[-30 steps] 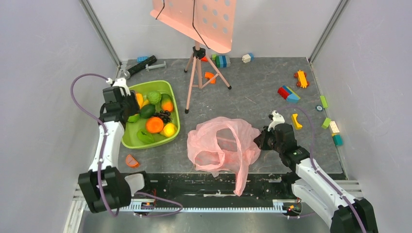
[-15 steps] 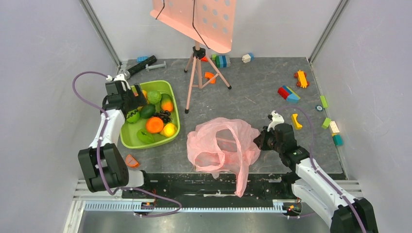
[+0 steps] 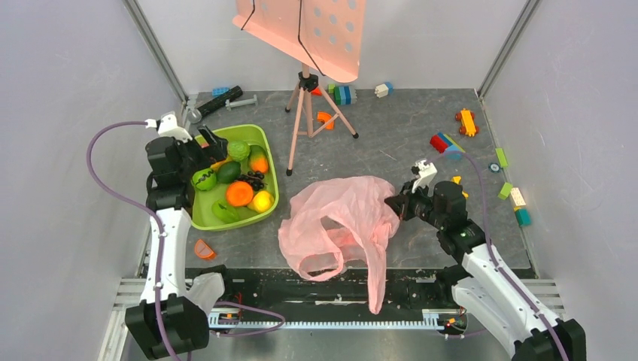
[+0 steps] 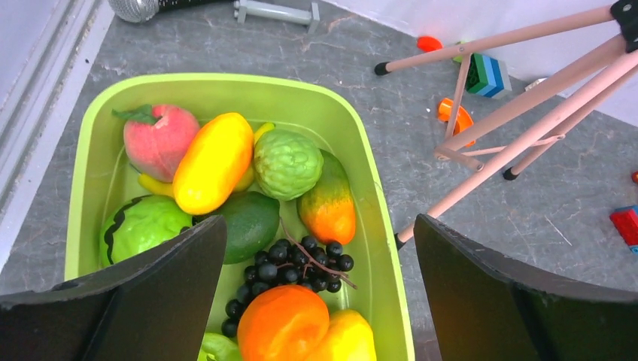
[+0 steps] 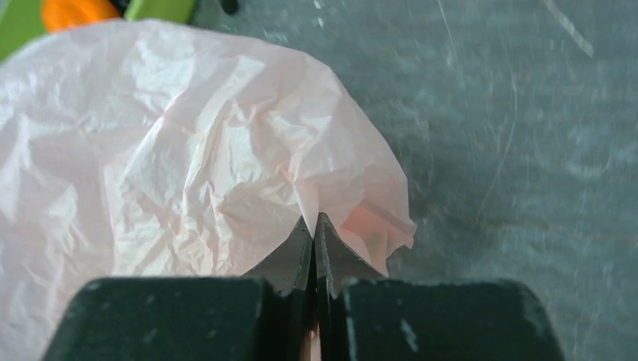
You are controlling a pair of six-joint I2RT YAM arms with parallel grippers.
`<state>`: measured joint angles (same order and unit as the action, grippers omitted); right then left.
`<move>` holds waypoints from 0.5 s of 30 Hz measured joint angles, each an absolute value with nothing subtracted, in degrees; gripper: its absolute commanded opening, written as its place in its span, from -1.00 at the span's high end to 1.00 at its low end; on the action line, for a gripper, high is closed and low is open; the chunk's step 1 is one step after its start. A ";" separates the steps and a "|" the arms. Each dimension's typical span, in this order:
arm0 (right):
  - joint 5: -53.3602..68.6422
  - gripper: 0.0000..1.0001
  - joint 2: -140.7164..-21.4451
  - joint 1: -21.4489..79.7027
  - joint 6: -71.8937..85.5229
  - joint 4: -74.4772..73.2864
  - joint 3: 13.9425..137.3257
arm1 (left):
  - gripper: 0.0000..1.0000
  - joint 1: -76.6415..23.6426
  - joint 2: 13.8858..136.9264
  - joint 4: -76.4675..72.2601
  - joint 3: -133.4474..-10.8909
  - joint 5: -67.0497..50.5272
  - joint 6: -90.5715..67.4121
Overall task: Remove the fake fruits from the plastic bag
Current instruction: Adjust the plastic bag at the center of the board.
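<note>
A grey, marbled tabletop [image 3: 406, 143] walled in white holds the thin, crinkly, translucent pink plastic bag [image 3: 338, 222]. It lies slumped near the front edge between the arms, with one loop handle [image 3: 374, 278] trailing over that edge. The bag should be feather-light, limp and slippery, likelier to slide than to lift cleanly, so a bunched corner or a handle is the best hold. It looks flattened and creased, and I cannot tell whether any fruit is inside. The right gripper [image 5: 314, 226] is pinched tight on a fold at its right-hand corner. The left gripper [image 4: 317, 226] hangs with fingers wide apart, holding nothing, over the lime-green plastic tray [image 4: 376, 188] of fake fruits [image 4: 286, 162] at the left.
</note>
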<state>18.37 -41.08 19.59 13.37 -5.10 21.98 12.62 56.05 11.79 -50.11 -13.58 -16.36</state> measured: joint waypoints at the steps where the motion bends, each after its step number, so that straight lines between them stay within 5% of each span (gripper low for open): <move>1: 19.25 1.00 -40.93 19.59 12.97 -4.62 22.87 | -0.99 12.62 55.61 11.79 -49.50 -13.63 -16.51; 12: 16.05 0.97 -38.89 19.59 7.44 -4.27 40.45 | -0.99 12.23 55.83 12.82 -47.07 -13.58 -18.81; 14: 11.88 0.80 -38.68 19.59 7.38 -4.56 41.58 | -0.99 12.16 55.83 13.13 -47.07 -13.43 -19.14; 15: 10.15 0.49 -39.07 19.59 7.42 -4.95 42.15 | -0.99 12.12 55.81 13.23 -47.07 -13.37 -19.49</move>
